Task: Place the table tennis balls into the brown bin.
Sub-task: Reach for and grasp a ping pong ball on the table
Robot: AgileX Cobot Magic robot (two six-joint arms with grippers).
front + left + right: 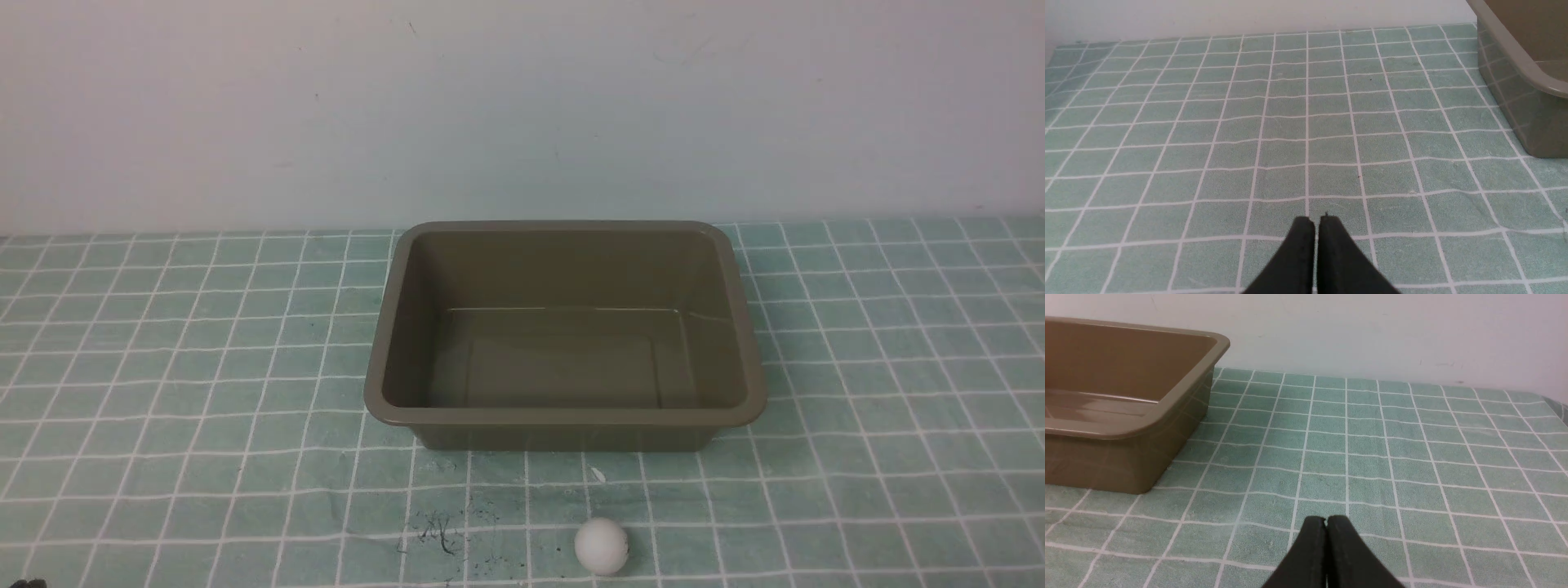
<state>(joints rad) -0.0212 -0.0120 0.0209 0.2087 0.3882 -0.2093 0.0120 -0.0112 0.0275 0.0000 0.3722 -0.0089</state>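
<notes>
brown bin (563,416) lengthwise left-right, ball (602,545) outside, left pincer (1316,222) and right pincer (1326,521) closed, empty

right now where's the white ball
Front view: the white ball lies on the cloth, slightly right of centre, just robot-side of the brown bin, outside it.

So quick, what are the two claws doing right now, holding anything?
Left gripper: closed, holding nothing.
Right gripper: closed, holding nothing.
</notes>
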